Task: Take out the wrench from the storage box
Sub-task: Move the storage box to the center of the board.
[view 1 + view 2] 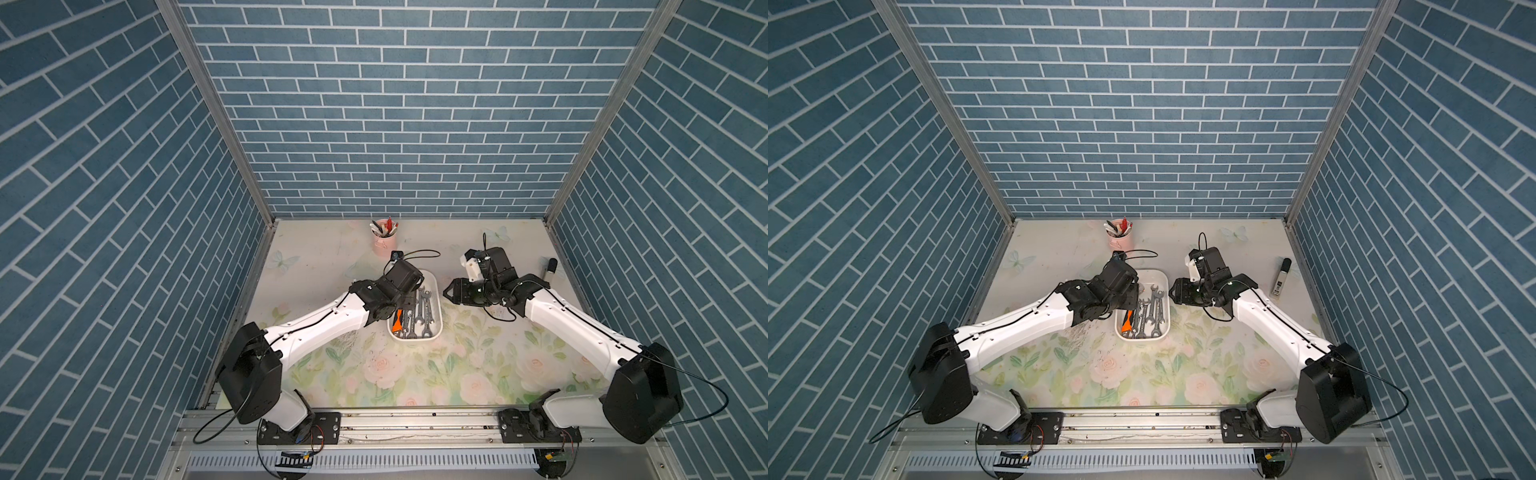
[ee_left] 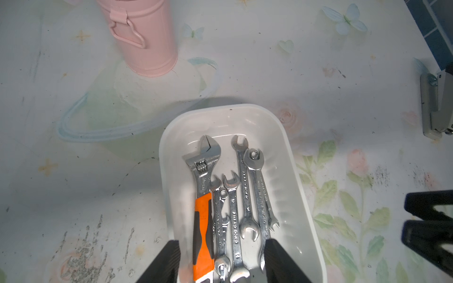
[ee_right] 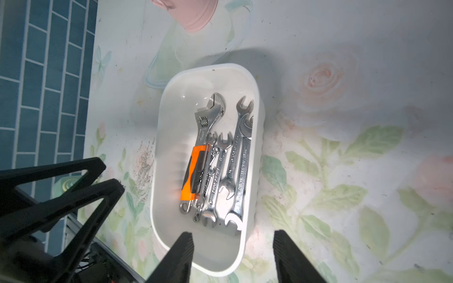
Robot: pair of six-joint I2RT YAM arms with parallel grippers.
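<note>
In the middle of the table [image 1: 415, 386], between my two arms, the box [image 1: 415, 338] sits flat, its long side running away from me. Every wrench I can see lies inside it. The adjustable wrench [image 2: 203, 161], the one with the orange grip, lies along the wall on my left arm's side, head toward the far end. Beside it the open-ended wrenches [image 2: 245, 193] lie roughly parallel and overlapping, the two longest nearest the wall on my right arm's side. The right wrist view gives me the same layout: adjustable wrench [image 3: 208, 117] on one side of the box [image 3: 157, 147], the plain ones next to it.

My left gripper [image 2: 220, 242] hangs over the box, fingers spread wide with nothing pinched between them. The orange grip and several shafts lie below the gap. The tips touch nothing.

My right gripper [image 3: 232, 232] is likewise spread and empty. In a top view the right gripper [image 1: 446, 293] sits just outside the box's right wall, tips pointing at it.

The pink cup [image 1: 384, 245] of pens stands beyond the box, near the back wall. A black and grey stapler lies well off to the right.
</note>
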